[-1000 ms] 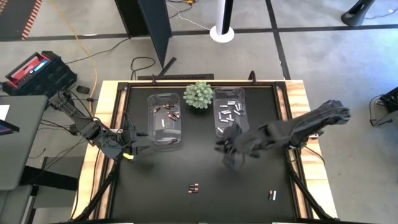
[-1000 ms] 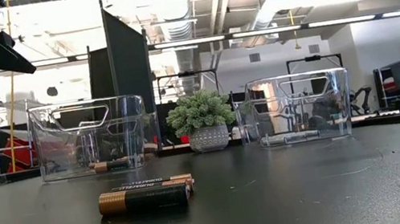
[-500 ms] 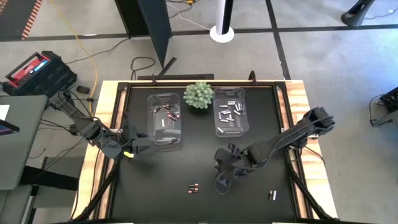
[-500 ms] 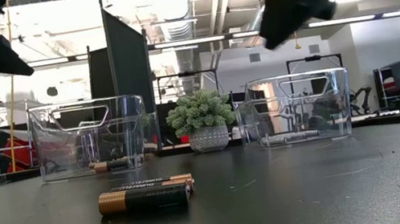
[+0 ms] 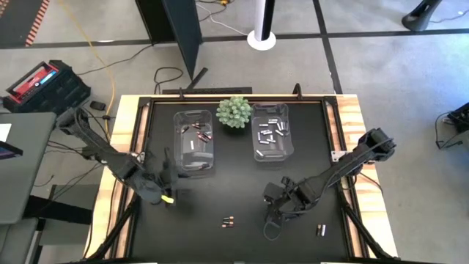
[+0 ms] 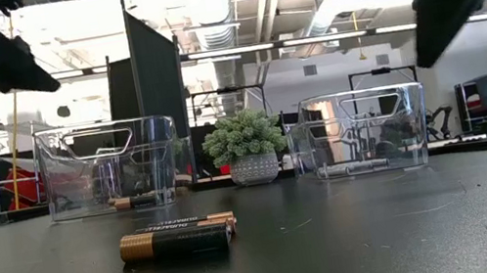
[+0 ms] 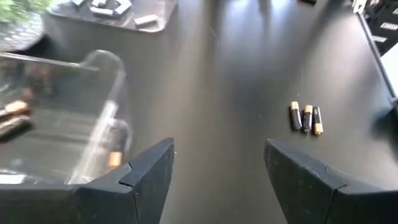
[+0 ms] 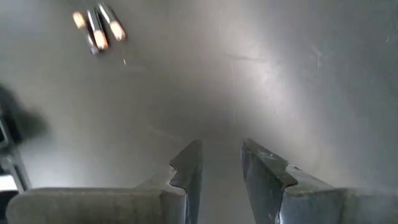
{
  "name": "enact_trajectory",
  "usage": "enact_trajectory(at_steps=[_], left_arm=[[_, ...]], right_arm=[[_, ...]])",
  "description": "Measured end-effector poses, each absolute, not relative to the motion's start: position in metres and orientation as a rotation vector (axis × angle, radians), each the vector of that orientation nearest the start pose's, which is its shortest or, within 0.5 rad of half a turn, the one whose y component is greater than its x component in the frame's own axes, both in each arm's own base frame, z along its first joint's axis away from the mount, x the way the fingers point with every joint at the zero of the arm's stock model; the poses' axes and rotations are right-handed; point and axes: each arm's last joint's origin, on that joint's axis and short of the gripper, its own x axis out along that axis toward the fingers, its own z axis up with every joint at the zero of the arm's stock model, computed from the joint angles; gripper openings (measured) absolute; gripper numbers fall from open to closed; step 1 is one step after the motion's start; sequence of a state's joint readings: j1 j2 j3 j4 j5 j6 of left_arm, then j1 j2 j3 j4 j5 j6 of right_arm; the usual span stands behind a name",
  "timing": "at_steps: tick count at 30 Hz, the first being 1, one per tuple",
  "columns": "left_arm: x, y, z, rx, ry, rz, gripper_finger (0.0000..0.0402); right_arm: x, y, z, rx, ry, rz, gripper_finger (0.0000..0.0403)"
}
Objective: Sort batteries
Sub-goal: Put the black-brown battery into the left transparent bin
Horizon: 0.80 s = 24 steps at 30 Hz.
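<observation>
The step in hand looks like a reach for loose batteries, with most of the sorting already done: the left bin (image 5: 196, 141) holds a few dark copper-ended cells and the right bin (image 5: 270, 132) holds pale silver ones, the two standing on either side of a small green plant (image 5: 234, 111) at the far side of the table (image 5: 242, 187). A little cluster of three dark batteries (image 5: 229, 221) lies on the near part of the table, and two more stray batteries sit well apart from it near the right edge. The right tool (image 5: 272, 226) hangs between those two spots, just beside the cluster, its fingers parted by a narrow gap and holding nothing; the wrist view shows only bare table between them. The left tool (image 5: 165, 196) hovers near the front of the left bin, spread wide and empty. The next move probably calls for the left tool to shift over the cluster, line up along one cell and drop onto it. In the low view both tools are cut off at the top, and the stray batteries' colour is hard to make out from above.
</observation>
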<state>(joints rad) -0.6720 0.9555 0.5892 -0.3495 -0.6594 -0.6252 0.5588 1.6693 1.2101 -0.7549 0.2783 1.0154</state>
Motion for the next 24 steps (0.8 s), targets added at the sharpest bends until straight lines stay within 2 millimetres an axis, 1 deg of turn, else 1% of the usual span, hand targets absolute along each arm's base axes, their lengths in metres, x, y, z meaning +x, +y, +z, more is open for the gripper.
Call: enact_trajectory(at_steps=[2,7,13,19,24], left_arm=[[0.168,-0.111,0.22,-0.168,0.534,0.16,0.0245],[0.2,-0.136,0.203,-0.217,0.48,0.143,0.0245],[0.241,-0.169,0.19,-0.132,0.508,0.136,0.0245],[0.284,-0.203,0.176,-0.086,0.538,0.137,0.0245],[0.308,-0.23,0.164,-0.101,0.541,0.129,0.0245]], right_arm=[[0.276,0.167,0.217,0.375,1.106,-0.316,0.0126],[0.259,0.169,0.192,0.343,1.14,-0.276,0.0126],[0.237,0.17,0.168,0.355,1.111,-0.192,0.0126],[0.222,0.162,0.154,0.353,1.093,-0.163,0.0126],[0.215,0.156,0.15,0.313,1.119,-0.119,0.0126]])
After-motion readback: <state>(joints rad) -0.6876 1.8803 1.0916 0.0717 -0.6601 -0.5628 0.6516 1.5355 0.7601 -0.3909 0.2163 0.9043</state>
